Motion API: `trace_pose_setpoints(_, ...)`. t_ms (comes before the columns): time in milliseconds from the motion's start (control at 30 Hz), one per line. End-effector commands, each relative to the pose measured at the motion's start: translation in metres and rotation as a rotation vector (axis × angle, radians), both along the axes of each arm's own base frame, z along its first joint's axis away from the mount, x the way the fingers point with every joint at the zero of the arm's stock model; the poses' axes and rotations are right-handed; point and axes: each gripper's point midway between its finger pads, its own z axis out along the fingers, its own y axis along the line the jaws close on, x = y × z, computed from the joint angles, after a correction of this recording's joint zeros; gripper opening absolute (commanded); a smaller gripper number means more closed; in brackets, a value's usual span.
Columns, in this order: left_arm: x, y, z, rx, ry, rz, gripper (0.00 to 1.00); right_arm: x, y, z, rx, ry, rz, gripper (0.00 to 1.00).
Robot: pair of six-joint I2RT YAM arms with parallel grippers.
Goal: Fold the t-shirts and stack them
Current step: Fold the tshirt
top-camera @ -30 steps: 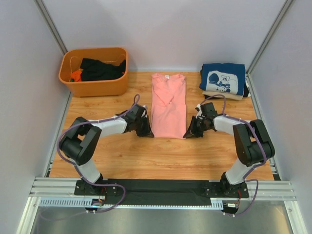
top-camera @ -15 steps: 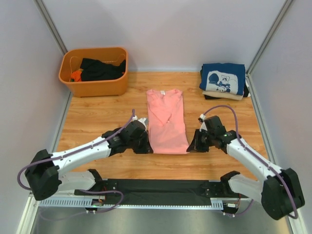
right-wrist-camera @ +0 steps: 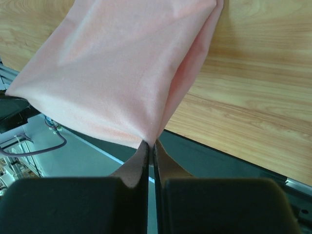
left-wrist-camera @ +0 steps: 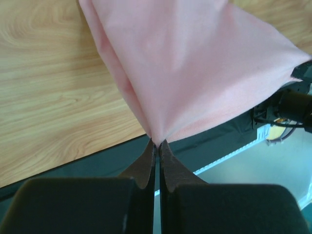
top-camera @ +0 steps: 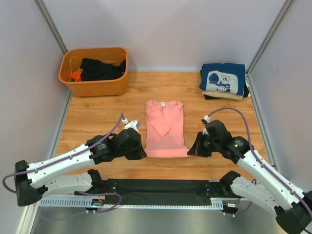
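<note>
A salmon-pink t-shirt (top-camera: 165,127), folded lengthwise into a narrow strip, lies in the middle of the wooden table with its collar at the far end. My left gripper (top-camera: 143,155) is shut on its near left corner (left-wrist-camera: 157,139). The right gripper (top-camera: 190,152) is shut on the near right corner (right-wrist-camera: 150,139). Both corners are raised above the table, and the hem stretches between them. At the back right sits a stack of folded t-shirts: a navy one with a white cartoon print (top-camera: 223,78) on top, a beige one (top-camera: 229,96) and a dark one beneath.
An orange plastic tub (top-camera: 95,72) stands at the back left with dark cloth (top-camera: 100,68) inside. Grey walls enclose the table on three sides. A black strip and a metal rail (top-camera: 161,187) run along the near edge under the arms.
Both arms have pulled back toward the near edge, dragging the pink t-shirt with them by its near corners. The grips have stayed shut.
</note>
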Motion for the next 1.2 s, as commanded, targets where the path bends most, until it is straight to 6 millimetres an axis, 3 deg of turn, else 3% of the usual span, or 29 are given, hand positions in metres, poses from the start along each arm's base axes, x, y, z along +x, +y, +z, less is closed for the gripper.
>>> trace_pose_setpoints(0,0.019,0.031,0.014,0.139,-0.078,0.071,0.0,0.026,-0.014,0.017,-0.128,-0.066,-0.058,0.0)
trace_pose_setpoints(33,0.024,0.029,0.025,0.131,-0.096,0.075,0.0,0.036,-0.012,0.025,-0.15,-0.082,-0.051,0.0)
trace_pose_setpoints(233,0.062,0.038,0.048,0.175,-0.141,0.09,0.0,0.078,-0.015,0.041,-0.246,-0.118,-0.07,0.0)
trace_pose_setpoints(267,0.073,0.042,0.048,0.188,-0.138,0.112,0.0,0.091,-0.016,0.051,-0.247,-0.146,-0.075,0.0)
trace_pose_setpoints(333,0.087,0.04,0.059,0.175,-0.151,0.109,0.0,0.106,-0.016,0.05,-0.269,-0.136,-0.074,0.0)
trace_pose_setpoints(400,0.106,0.044,0.056,0.209,-0.141,0.122,0.0,0.124,-0.016,0.062,-0.273,-0.165,-0.074,0.0)
trace_pose_setpoints(533,0.146,0.043,0.064,0.205,-0.132,0.136,0.0,0.159,-0.018,0.056,-0.3,-0.136,-0.077,0.0)
trace_pose_setpoints(700,0.188,0.03,0.06,0.175,-0.11,0.127,0.0,0.196,-0.017,0.048,-0.303,-0.108,-0.069,0.0)
trace_pose_setpoints(767,0.205,0.03,0.051,0.178,-0.087,0.133,0.0,0.212,-0.017,0.054,-0.295,-0.127,-0.074,0.0)
trace_pose_setpoints(800,0.214,0.028,0.056,0.172,-0.101,0.137,0.0,0.218,-0.017,0.046,-0.303,-0.106,-0.07,0.0)
trace_pose_setpoints(833,0.223,0.031,0.055,0.176,-0.104,0.148,0.0,0.227,-0.016,0.052,-0.289,-0.122,-0.069,0.0)
trace_pose_setpoints(867,0.231,0.031,0.045,0.194,-0.081,0.149,0.0,0.233,-0.015,0.05,-0.286,-0.121,-0.071,0.0)
trace_pose_setpoints(900,0.24,0.028,0.051,0.179,-0.09,0.15,0.0,0.239,-0.014,0.041,-0.291,-0.098,-0.064,0.0)
trace_pose_setpoints(967,0.255,0.026,0.037,0.18,-0.054,0.149,0.0,0.252,-0.011,0.044,-0.281,-0.111,-0.062,0.0)
trace_pose_setpoints(1033,0.273,0.026,0.04,0.168,-0.062,0.158,0.0,0.263,-0.011,0.031,-0.278,-0.079,-0.06,0.0)
trace_pose_setpoints(1067,0.281,0.024,0.028,0.172,-0.036,0.15,0.0,0.272,-0.009,0.035,-0.273,-0.094,-0.06,0.0)
trace_pose_setpoints(1100,0.293,0.022,0.035,0.157,-0.059,0.145,0.0,0.278,-0.008,0.024,-0.279,-0.074,-0.058,0.0)
trace_pose_setpoints(1133,0.305,0.028,0.032,0.153,-0.051,0.156,0.0,0.284,-0.008,0.022,-0.275,-0.073,-0.063,0.0)
trace_pose_setpoints(1167,0.312,0.024,0.015,0.138,-0.002,0.143,0.0,0.295,-0.005,0.028,-0.261,-0.092,-0.069,0.0)
